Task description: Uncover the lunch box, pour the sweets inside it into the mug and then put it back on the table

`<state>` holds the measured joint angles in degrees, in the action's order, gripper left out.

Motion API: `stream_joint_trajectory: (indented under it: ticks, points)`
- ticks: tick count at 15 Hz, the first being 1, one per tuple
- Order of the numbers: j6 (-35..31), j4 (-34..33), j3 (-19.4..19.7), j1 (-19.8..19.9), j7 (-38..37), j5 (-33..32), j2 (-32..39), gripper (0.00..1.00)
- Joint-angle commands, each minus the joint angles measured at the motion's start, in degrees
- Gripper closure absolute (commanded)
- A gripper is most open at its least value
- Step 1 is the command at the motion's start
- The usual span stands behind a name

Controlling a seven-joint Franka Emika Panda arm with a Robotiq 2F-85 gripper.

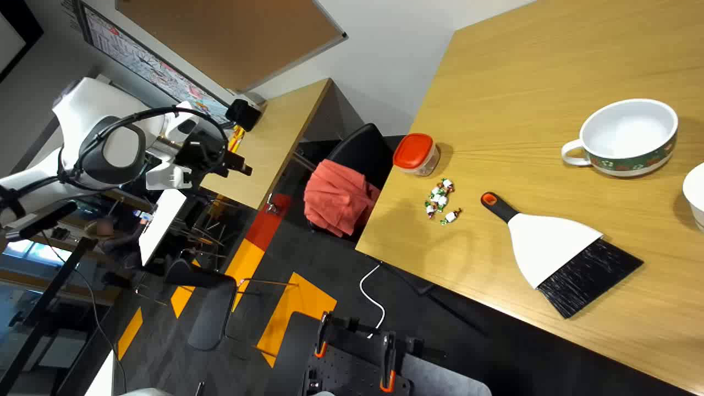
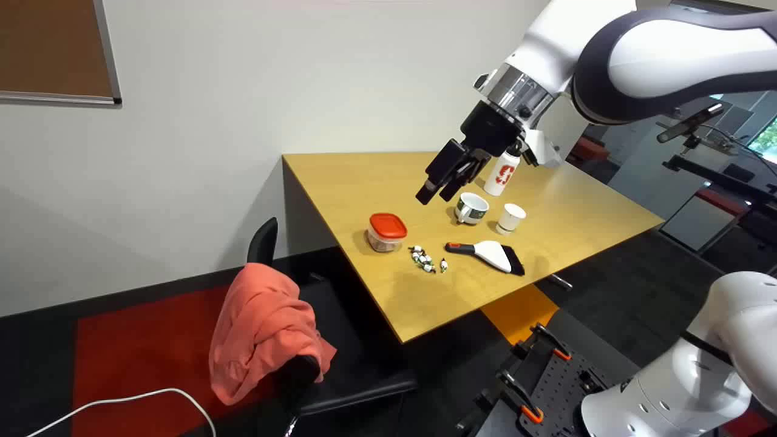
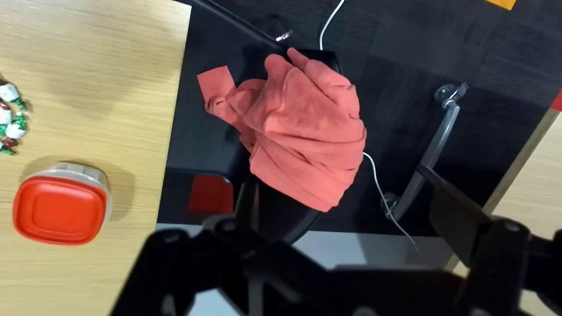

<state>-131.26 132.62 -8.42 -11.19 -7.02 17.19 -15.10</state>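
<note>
The box (image 2: 383,244), clear plastic with rounded corners, stands upright on the table (image 1: 522,110) near its edge, its smooth red lid (image 3: 60,213) on. Near it, on the fine-grained wood, lie sweets (image 1: 439,199) in wrappers with crinkled green ends, 1 a little apart. The mug (image 1: 627,137), glossy white inside, has a patterned green band and 1 looped handle. A brush (image 1: 553,247) shows straight black bristles. Crumpled coral cloth (image 3: 307,131) drapes a chair (image 1: 363,149). The gripper (image 2: 438,193), well apart from the box, has its jaws spread and released.
</note>
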Motion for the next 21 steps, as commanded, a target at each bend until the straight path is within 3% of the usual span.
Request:
stream_joint_trajectory:
  ticks: [1, 11, 21]
  points:
    - [0.2, -0.1, -0.2, 0.3, 0.0, 0.0, 0.0, 0.0]
    - [-1.3, -0.4, 0.0, 1.4, -0.9, -1.0, 0.7, 0.0]
    - [-10.6, -0.4, 2.3, 7.8, -4.6, -8.3, 5.6, 0.0]
